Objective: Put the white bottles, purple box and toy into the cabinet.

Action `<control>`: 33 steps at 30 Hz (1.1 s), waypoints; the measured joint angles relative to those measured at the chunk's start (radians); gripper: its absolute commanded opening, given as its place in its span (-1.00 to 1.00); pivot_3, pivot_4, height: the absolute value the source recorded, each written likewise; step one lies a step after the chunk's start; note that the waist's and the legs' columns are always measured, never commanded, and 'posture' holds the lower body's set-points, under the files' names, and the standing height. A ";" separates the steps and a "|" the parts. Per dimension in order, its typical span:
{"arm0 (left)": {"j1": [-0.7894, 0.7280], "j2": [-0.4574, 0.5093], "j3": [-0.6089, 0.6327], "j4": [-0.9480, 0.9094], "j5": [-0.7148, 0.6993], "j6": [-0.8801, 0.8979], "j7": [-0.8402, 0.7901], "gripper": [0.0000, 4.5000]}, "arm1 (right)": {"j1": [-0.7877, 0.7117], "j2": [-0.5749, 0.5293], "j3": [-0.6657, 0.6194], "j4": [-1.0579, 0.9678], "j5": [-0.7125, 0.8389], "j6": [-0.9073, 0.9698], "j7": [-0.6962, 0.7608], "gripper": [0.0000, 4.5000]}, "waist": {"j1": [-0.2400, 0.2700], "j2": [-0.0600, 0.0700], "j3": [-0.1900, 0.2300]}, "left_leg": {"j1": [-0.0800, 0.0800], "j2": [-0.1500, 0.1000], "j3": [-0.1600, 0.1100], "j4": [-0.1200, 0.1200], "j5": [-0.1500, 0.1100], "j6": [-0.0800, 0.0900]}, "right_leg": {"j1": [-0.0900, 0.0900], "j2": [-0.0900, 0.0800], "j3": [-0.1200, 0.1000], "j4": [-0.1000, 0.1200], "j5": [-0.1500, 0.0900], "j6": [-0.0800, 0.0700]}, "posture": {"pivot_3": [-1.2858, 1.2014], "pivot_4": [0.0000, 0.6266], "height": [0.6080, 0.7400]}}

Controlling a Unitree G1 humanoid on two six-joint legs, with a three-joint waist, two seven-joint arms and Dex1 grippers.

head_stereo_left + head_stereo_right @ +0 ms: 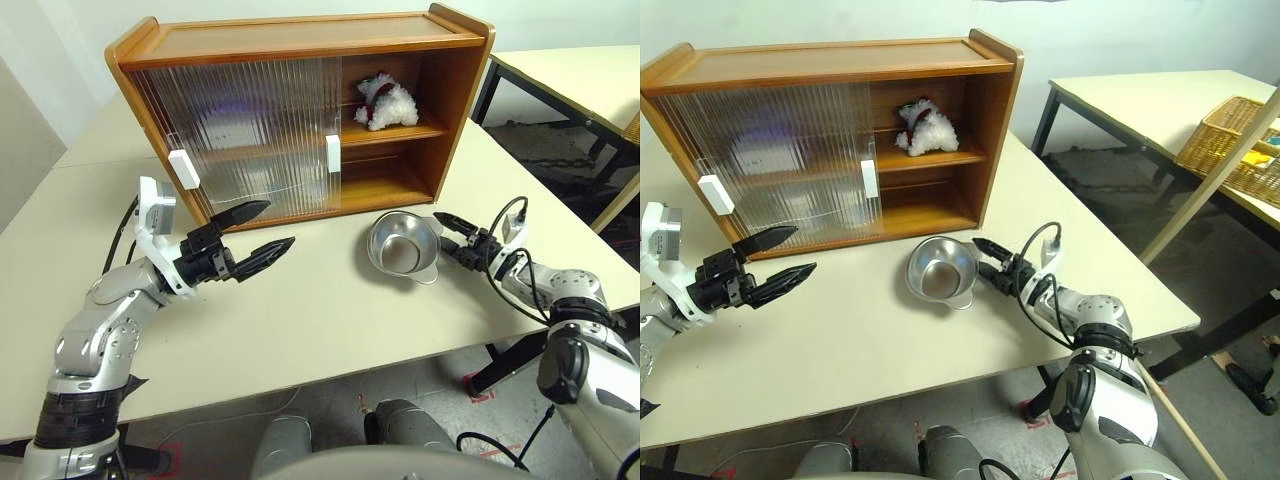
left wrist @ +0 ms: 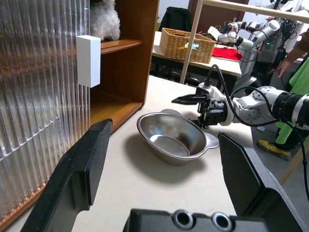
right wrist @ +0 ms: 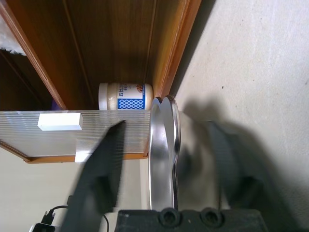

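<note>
The cabinet (image 1: 300, 40) stands at the back of the table, its ribbed doors slid left and its right bay open. On the middle shelf there lies the toy (image 1: 385, 102). A lilac blur, the purple box (image 1: 760, 152), shows dimly through the door on the upper level. One white bottle (image 3: 125, 96) lies on the bottom shelf at the door's edge. My right gripper (image 1: 446, 234) is open, its fingers on either side of the rim of a steel bowl (image 1: 402, 248). In front of the doors my left gripper (image 1: 280, 224) hovers wide open and empty.
The bowl sits on the table just in front of the open bay. White block handles (image 1: 333, 153) stick out from the doors. A second table to the right carries a wicker basket (image 1: 1230, 140), and a slanted wooden pole (image 1: 1210, 190) stands beside it.
</note>
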 measured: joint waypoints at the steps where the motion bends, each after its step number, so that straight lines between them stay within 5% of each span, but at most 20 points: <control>1: 0.000 0.001 0.001 0.000 0.000 0.000 0.000 1.00 | -0.002 0.000 0.000 0.005 0.000 -0.002 -0.001 -0.15 | 0.000 0.000 0.000 | 0.000 0.000 0.000 0.000 0.000 0.000 | 0.000 0.000 0.000 0.000 0.000 0.000 | 0.03 -0.97 1.00; 6: 0.000 0.002 0.009 0.000 0.000 0.001 0.002 1.00 | -0.027 -0.003 -0.004 0.020 0.000 -0.010 -0.001 -0.99 | 0.000 0.000 0.000 | 0.000 0.000 0.000 0.001 0.000 0.000 | 0.000 0.000 0.001 0.000 0.001 -0.002 | 0.04 -0.98 1.00; 23: -0.001 0.002 0.015 0.000 0.001 0.002 0.001 1.00 | -0.075 -0.009 -0.054 0.084 0.006 -0.039 -0.031 -0.99 | 0.000 0.000 0.000 | -0.001 0.001 -0.001 0.001 -0.001 -0.001 | -0.002 -0.003 0.000 0.000 0.003 -0.004 | 0.03 -0.97 1.00; 33: -0.005 0.001 0.015 0.000 0.002 0.002 0.001 1.00 | -0.136 0.095 -0.111 0.009 0.060 -0.069 -0.061 -0.99 | -0.003 0.001 0.001 | -0.001 0.001 0.000 0.000 -0.001 -0.001 | -0.004 -0.001 0.000 0.000 0.003 -0.005 | 0.03 -0.98 1.00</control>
